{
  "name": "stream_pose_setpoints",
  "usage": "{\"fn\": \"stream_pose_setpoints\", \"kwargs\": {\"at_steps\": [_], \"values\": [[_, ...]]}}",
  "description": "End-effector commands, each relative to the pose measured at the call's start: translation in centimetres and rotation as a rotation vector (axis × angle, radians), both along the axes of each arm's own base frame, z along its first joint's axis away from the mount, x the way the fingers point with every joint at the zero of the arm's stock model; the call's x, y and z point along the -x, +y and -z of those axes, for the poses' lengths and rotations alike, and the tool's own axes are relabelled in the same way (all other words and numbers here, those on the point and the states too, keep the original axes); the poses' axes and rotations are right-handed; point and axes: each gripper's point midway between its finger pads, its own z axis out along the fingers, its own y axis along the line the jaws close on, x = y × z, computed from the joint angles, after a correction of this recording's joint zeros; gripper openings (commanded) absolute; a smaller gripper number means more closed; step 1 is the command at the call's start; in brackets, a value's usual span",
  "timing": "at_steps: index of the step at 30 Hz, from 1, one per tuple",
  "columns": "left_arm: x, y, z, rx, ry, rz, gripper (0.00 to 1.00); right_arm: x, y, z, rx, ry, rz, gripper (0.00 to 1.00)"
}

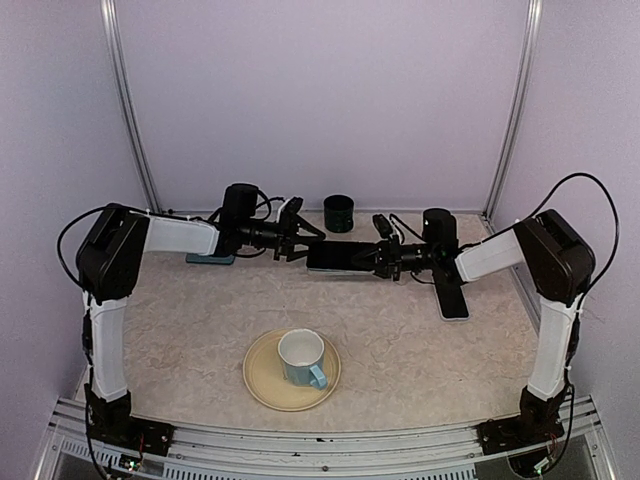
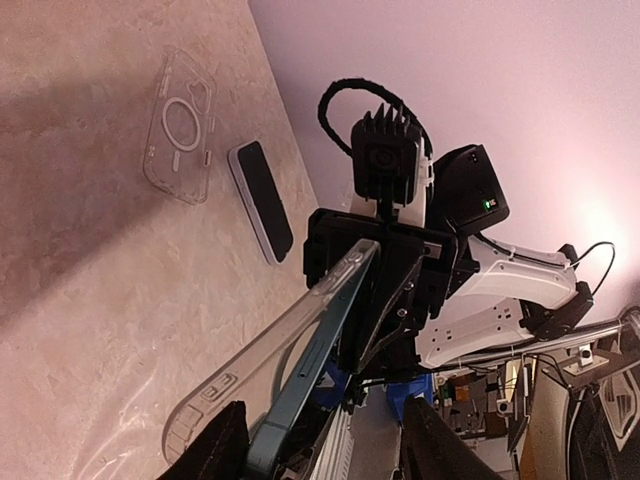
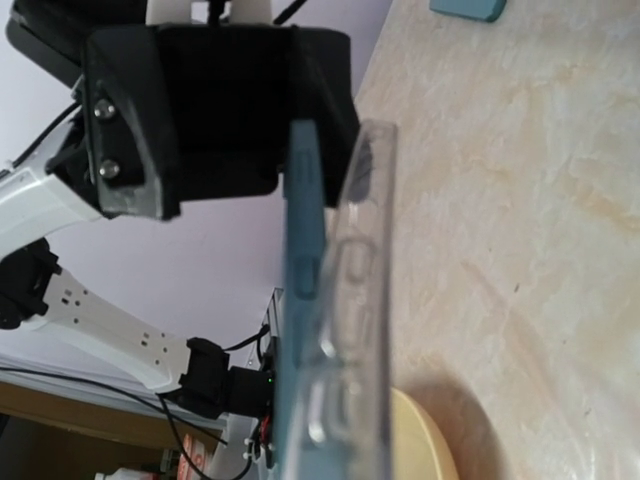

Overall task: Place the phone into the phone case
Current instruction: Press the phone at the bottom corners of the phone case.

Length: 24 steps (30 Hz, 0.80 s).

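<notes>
**Phone Held Aloft, Case Not Yet Snapped Home**

Above the back of the beige, stone-patterned table, the right gripper is clenched on one end of the blue phone and the clear phone case lying against it. Both hang in the air between the arms. The left gripper stands released, its jaws apart on either side of the other end, grasping nothing.

From the left wrist, the case's near end splays away from the phone's edge, so the fit looks incomplete. The step in hand appears to be pressing that loose end home. The left jaws should close squarely across the flat faces, not the edges, while the right holds firm, since the glossy, flexible shell could slip or spring off.

The phone is a thin, rigid slab with rounded corners; the case is transparent, with raised button bumps. On the table lie a second clear case bearing a ring mark and, just beside it, a dark phone. A mug sits on a plate.
</notes>
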Motion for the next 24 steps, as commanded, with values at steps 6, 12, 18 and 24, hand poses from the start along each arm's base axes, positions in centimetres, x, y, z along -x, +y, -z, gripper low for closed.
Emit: {"fn": "stream_pose_setpoints", "kwargs": {"at_steps": [6, 12, 18, 24], "values": [[-1.1, 2.3, -3.4, -0.069, -0.132, -0.101, 0.58, 1.7, -0.1, -2.9, -0.007, -0.130, -0.058, 0.00], [-0.8, 2.9, -4.5, -0.093, -0.168, -0.132, 0.78, 2.4, -0.3, -3.5, 0.019, -0.211, -0.086, 0.00], [-0.5, 3.6, -5.7, -0.110, -0.202, -0.177, 0.99, 3.3, -0.7, -4.2, 0.035, -0.292, -0.117, 0.00], [-0.6, 4.3, -5.8, -0.183, -0.257, -0.249, 0.99, 3.7, -1.1, -4.6, 0.062, -0.345, -0.118, 0.00]]}}
